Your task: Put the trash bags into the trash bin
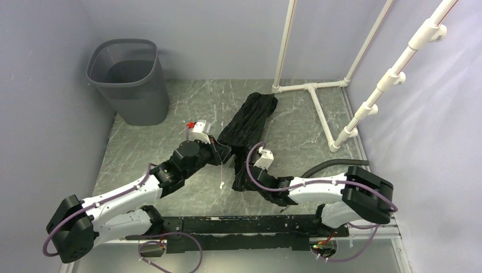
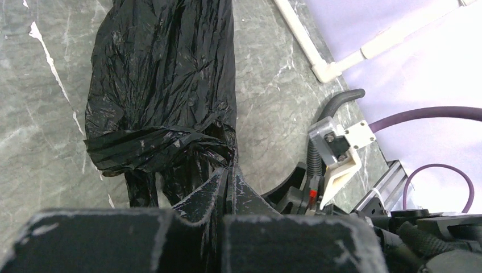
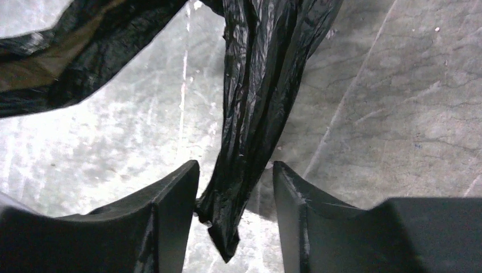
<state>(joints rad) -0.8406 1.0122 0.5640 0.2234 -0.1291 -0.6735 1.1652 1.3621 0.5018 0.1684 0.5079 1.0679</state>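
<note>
**The tail of the bag is to be caught before the lift**

The trash bags (image 1: pixel 250 119) are seen as one long wrinkled black bundle lying on the table (image 1: pixel 142 165) in the centre of the top view. They are well apart from the trash bin (image 1: pixel 128 79), which stands in the upper left corner.

In the left wrist view the left gripper (image 2: pixel 227 170) is pressed together on a fold of film at the bunched near end of the bundle. In the right wrist view the right gripper (image 3: pixel 236 170) is spread. A twisted tail of film hangs between its fingers (image 3: pixel 173 196), close against the one at the lower left of the frame.

It is judged that the tail should be centred in the gap before closing, so that thick film is caught and not a thin edge. Both arms should then be raised together, because the slippery film can be pulled out of one pinch. The black hose (image 1: pixel 332 166) at the right is better avoided.
</note>
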